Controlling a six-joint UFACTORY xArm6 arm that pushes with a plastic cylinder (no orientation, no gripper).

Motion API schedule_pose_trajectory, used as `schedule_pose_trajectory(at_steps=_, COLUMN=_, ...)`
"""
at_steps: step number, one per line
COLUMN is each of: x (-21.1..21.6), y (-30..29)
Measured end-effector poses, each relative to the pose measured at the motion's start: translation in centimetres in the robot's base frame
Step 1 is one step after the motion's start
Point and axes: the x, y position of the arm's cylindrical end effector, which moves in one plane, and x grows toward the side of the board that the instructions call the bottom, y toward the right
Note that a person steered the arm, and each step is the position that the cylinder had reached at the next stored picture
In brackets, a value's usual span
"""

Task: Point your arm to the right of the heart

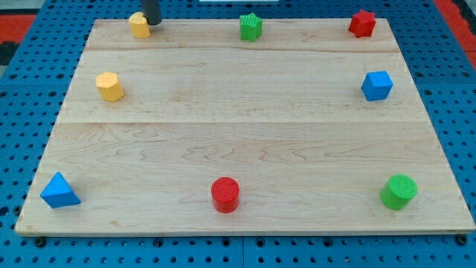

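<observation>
Eight blocks sitting on the wooden board (245,141). Resting my tip (152,23) just right of the yellow heart (139,24) at the view's top left, possibly touching it. No hand here, just a bare rod holding nothing. Lying below: yellow hexagon (109,86); along the top: green star (251,27)

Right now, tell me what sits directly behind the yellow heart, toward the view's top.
My tip stands just right of the yellow heart, at the board's top edge, close or touching. Directly behind the heart, only the blue pegboard shows. The rod's upper part is cropped.
</observation>
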Motion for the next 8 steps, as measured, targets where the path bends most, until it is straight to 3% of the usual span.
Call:
schedule_pose_trajectory(at_steps=3, x=2.7, y=3.3)
schedule_pose_trajectory(at_steps=5, x=9.1, y=6.1)
schedule_pose_trajectory(at_steps=7, x=8.8, y=6.2)
schedule_pose_trajectory(at_steps=8, x=6.0, y=6.2)
